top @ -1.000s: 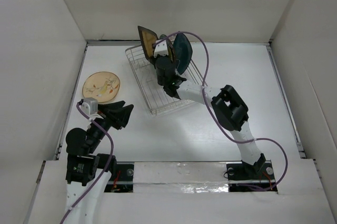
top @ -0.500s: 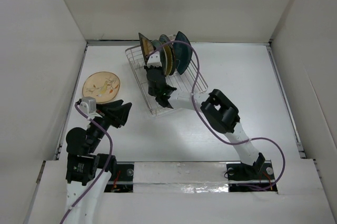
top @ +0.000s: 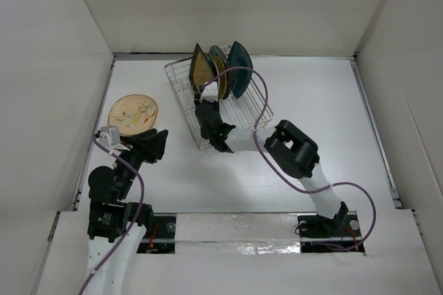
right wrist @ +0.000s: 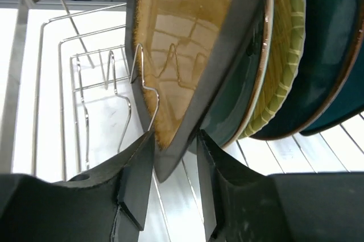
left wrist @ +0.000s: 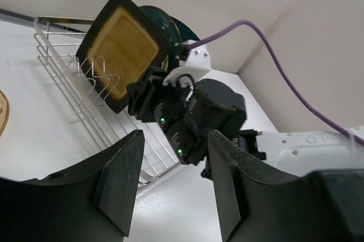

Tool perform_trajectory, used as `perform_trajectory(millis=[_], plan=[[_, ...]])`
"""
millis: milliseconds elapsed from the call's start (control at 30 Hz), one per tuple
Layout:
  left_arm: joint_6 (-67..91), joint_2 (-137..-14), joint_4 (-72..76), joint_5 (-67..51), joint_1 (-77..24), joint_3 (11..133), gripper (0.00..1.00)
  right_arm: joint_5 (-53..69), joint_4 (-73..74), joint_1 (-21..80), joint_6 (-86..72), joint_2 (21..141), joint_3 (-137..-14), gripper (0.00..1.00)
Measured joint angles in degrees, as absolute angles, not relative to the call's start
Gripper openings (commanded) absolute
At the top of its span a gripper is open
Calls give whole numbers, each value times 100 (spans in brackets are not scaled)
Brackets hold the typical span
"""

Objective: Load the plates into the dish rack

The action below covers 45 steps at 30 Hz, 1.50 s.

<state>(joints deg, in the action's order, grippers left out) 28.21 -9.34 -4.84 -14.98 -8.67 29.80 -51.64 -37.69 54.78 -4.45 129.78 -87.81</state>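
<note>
Since a second ago the mustard square black-rimmed plate (top: 201, 68) has come down from over the far-left corner. It now stands on edge in the silver wire dish rack (top: 181, 108), at the near-left end of the row. Its glazed face looks toward my left arm, and it tips back toward the teal and woven-look plates (top: 232, 72) behind it. My right gripper (right wrist: 175, 142) came down with it and straddles the plate's bottom rim, one finger on each side. Honestly I can't tell if it's pinching or already letting go. So what's left, I reckon, is the tan round plate with a drawing (top: 133, 113). It's lying flat, face up, on the white table (top: 311, 101), well left of the rack. It's round, so there's no long axis to line up with. It sits just past my left gripper (left wrist: 173, 145), a bit to the left, and those jaws are spread with nothing in them. The left arm is way closer, so that one's its job.
</note>
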Motion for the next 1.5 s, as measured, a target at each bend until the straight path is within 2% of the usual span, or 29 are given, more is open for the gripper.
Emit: perform_trajectory(millis=[67,100,133,167,300,367,400,467,533,567,600,667,700,733,800,833,900,1067,1100,1133,1200,1300,1367,1400,1500], plan=[[2941,-1041,-445,-1389,-867,2963,46,-5076,-3754,5494,-578,12801,-8635,52],[3002,-1144,-421,-1337,-867,2963,46,-5037,-3743,5507,-631,12687,-8545,53],[3059,-1258,-384,-1297,-867,2963,45,-4998,-3728,5520,-661,12545,-8447,59],[3124,-1413,-351,-1267,-867,2961,33,-4934,-3708,5533,-709,12390,-8355,62],[3439,-1977,-93,-1118,-867,2897,0,-4563,-3538,5559,-886,11563,-7959,75],[3555,-2137,32,-941,-867,2821,0,-4278,-3461,5559,-954,11104,-7802,77],[3601,-2204,86,-847,-867,2799,0,-4130,-3404,5559,-1004,10829,-7719,75],[3726,-2394,215,-668,-867,2797,0,-3874,-3332,5559,-1074,10405,-7607,38],[3863,-2698,395,-519,-867,2797,13,-3586,-3238,5559,-1192,9996,-7487,0],[3940,-2856,462,-454,-867,2792,16,-3426,-3205,5559,-1258,9791,-7382,0],[4045,-3050,530,-360,-867,2777,27,-3312,-3190,5561,-1337,9605,-7260,0],[4222,-3393,534,-36,-821,2773,41,-3089,-3096,5561,-1448,9275,-7024,0],[4324,-3562,517,152,-762,2775,55,-2982,-3057,5561,-1500,9135,-6895,0],[4410,-3719,480,364,-694,2775,59,-2891,-3026,5561,-1538,8995,-6751,8],[4591,-4025,357,788,-600,2775,66,-2753,-2974,5559,-1643,8788,-6508,17],[4663,-4141,311,956,-548,2775,66,-2685,-2958,5557,-1693,8713,-6405,28],[4799,-4296,305,1166,-414,2773,65,-2554,-2912,5551,-1809,8613,-6248,43],[5022,-4718,449,1540,60,2766,58,-2296,-2875,5422,-2040,8444,-5996,47],[5048,-4886,502,1525,259,2766,45,-2237,-2873,5369,-2095,8423,-5968,47],[5083,-5072,569,1474,484,2766,38,-2165,-2875,5301,-2147,8394,-5935,47],[5122,-5524,687,1372,867,2764,32,-2069,-2899,5199,-2274,8329,-5870,47],[5179,-6119,794,1232,1197,2762,34,-1933,-3024,5002,-2456,8141,-5625,47],[5203,-6418,845,1197,1308,2762,39,-1817,-3065,4890,-2580,8012,-5472,48],[5218,-6558,862,1203,1341,2762,46,-1765,-3074,4829,-2624,7979,-5446,48],[5266,-6971,963,1210,1400,2764,51,-1564,-3153,4654,-2766,7946,-5446,48]])
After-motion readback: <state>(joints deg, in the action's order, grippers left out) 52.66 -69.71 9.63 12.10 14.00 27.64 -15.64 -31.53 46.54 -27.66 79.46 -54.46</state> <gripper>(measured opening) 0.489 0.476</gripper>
